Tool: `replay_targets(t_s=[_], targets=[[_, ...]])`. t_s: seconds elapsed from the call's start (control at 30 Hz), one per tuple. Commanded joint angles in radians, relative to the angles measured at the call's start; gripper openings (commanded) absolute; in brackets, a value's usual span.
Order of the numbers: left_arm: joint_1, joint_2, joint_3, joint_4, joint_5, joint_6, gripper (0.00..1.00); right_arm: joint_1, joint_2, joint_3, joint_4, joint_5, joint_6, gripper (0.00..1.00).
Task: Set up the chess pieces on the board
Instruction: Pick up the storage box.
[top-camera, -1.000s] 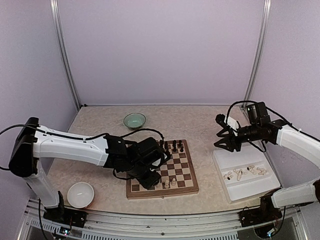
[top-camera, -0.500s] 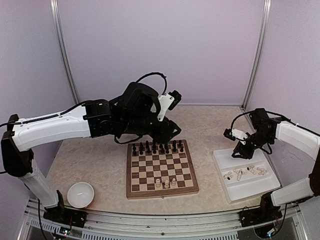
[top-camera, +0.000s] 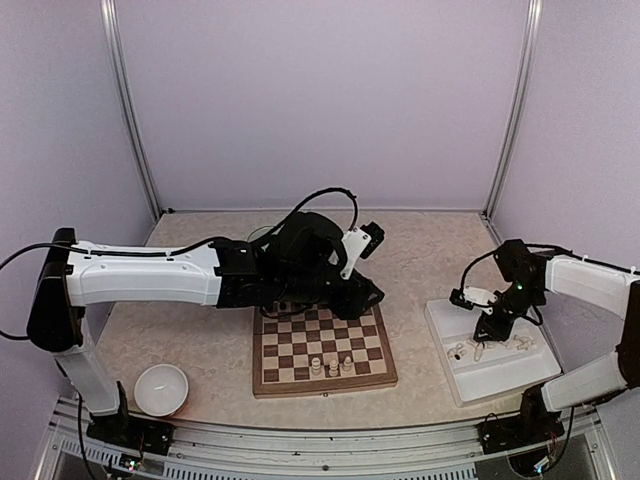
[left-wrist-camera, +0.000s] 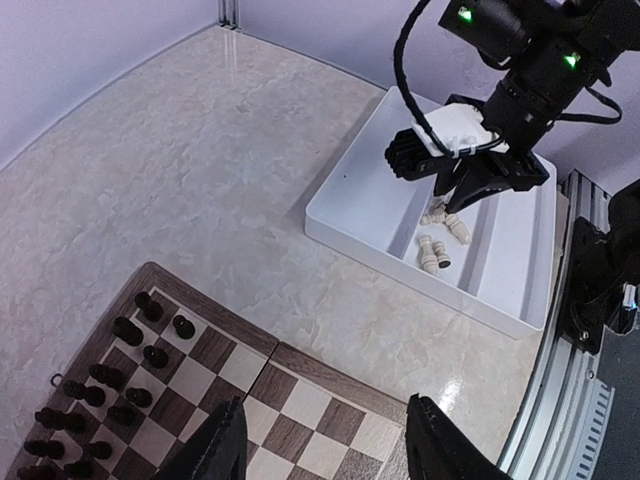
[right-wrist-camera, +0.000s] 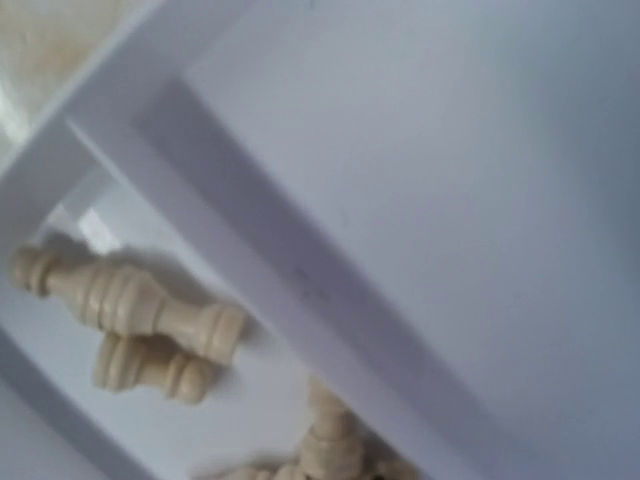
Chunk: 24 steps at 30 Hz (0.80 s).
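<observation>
The board (top-camera: 366, 348) lies mid-table with three cream chess pieces (top-camera: 332, 367) standing in its front row. More cream chess pieces (left-wrist-camera: 434, 251) lie on their sides in the white tray (left-wrist-camera: 352, 196), also seen close up (right-wrist-camera: 130, 300) in the right wrist view. My left gripper (left-wrist-camera: 325, 452) hovers open over the board's back right corner (left-wrist-camera: 300, 400), nothing between its fingers (left-wrist-camera: 218, 448). My right gripper (top-camera: 485, 331) reaches down into the tray right over the lying pieces (left-wrist-camera: 455, 200). Its fingers do not show in its own wrist view.
Dark chessmen (left-wrist-camera: 140, 352) fill the board's back rows, mostly hidden under the left arm in the top view. A white bowl (top-camera: 161, 388) sits at the front left. The tray (top-camera: 505, 378) stands right of the board, near the table's right edge.
The left arm lifted from the board's front, swung over the back rows, then came down to the right. The right gripper sank into the tray toward the lying pieces.
</observation>
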Motion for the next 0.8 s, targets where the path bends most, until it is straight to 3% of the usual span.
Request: replay_targets(t_s=[0.0, 0.77], targets=[[-0.002, 0.009, 0.003, 0.062, 0.050, -0.004, 0.54, -0.010, 0.028, -0.022, -0.006, 0.015, 0.006, 0.21], [-0.028, -0.003, -0.024, 0.068, 0.029, -0.027, 0.55, -0.010, 0.160, -0.063, 0.103, 0.050, 0.018, 0.28]])
